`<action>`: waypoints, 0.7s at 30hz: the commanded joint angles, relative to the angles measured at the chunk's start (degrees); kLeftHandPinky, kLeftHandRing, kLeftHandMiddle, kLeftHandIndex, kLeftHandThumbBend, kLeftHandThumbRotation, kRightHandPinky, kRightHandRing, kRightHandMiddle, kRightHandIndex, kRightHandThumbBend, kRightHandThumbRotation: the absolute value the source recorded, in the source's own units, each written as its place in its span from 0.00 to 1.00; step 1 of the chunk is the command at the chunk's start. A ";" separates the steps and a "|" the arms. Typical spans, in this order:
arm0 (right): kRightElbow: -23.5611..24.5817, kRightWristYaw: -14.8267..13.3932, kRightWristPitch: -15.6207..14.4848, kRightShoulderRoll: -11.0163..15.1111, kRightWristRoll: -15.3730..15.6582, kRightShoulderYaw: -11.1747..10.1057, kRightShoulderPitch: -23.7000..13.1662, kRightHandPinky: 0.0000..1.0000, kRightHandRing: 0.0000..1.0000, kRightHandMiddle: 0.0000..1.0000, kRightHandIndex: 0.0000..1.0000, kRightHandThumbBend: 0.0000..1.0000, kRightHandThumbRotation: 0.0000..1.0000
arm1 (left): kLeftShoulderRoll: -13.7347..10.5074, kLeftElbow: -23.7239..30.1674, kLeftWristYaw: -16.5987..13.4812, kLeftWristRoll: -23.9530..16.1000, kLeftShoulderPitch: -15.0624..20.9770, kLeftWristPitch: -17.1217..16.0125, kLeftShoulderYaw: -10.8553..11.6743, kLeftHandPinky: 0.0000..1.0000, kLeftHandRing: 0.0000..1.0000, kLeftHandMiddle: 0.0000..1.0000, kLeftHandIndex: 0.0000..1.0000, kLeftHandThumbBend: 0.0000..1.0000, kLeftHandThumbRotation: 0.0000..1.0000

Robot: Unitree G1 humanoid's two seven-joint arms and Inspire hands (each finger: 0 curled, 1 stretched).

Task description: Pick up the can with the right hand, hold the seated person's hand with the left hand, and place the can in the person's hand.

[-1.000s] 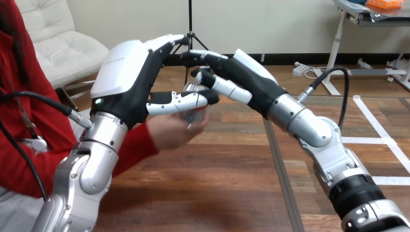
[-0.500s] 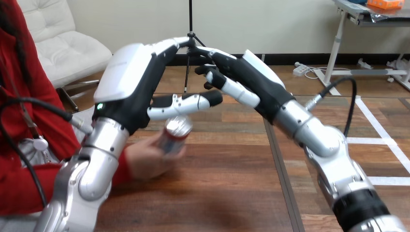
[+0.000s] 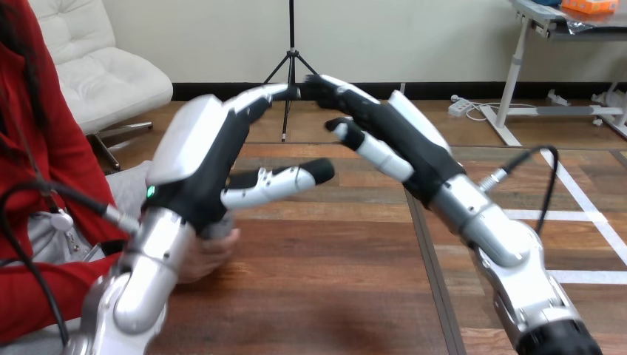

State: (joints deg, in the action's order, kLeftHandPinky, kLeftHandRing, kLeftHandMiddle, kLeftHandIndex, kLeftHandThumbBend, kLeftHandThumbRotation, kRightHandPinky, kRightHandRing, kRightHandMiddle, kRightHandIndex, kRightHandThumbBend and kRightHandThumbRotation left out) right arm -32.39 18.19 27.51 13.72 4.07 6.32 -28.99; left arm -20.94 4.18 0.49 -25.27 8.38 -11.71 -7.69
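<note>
My left hand (image 3: pixel 198 151) hangs open above the table, fingers straight and thumb stretched to the right. My right hand (image 3: pixel 392 140) is open too, and its fingertips nearly meet the left hand's fingertips in the air. Neither hand holds anything. The person's hand (image 3: pixel 211 253) rests low at the left, below and behind my left wrist, apart from both my hands. A small grey part of the can (image 3: pixel 216 231) shows in the person's hand, and the rest is hidden by my wrist.
The wooden table (image 3: pixel 333 259) spreads under both arms, with a dark seam running down it right of the middle. The person's red sleeve (image 3: pixel 44 288) lies along the left edge.
The person's hand has drawn the can down and to the left, away from my hands. My left hand no longer touches the person's hand. Both my hands have lifted slightly.
</note>
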 commanded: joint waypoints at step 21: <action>16.48 2.25 0.98 -4.38 -17.47 -5.99 16.65 0.90 0.90 0.92 0.91 1.00 1.00 | 10.22 -10.64 3.71 28.67 -8.23 -22.11 4.47 0.75 0.82 0.80 0.76 0.86 1.00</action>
State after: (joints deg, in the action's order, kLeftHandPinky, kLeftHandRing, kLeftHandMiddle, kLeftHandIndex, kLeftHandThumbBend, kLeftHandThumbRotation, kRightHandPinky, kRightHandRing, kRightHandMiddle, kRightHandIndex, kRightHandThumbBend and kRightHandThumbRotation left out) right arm -19.76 19.40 28.53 10.98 -10.51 1.48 -14.25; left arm -12.38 -7.17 3.57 0.09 1.10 -32.28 -5.24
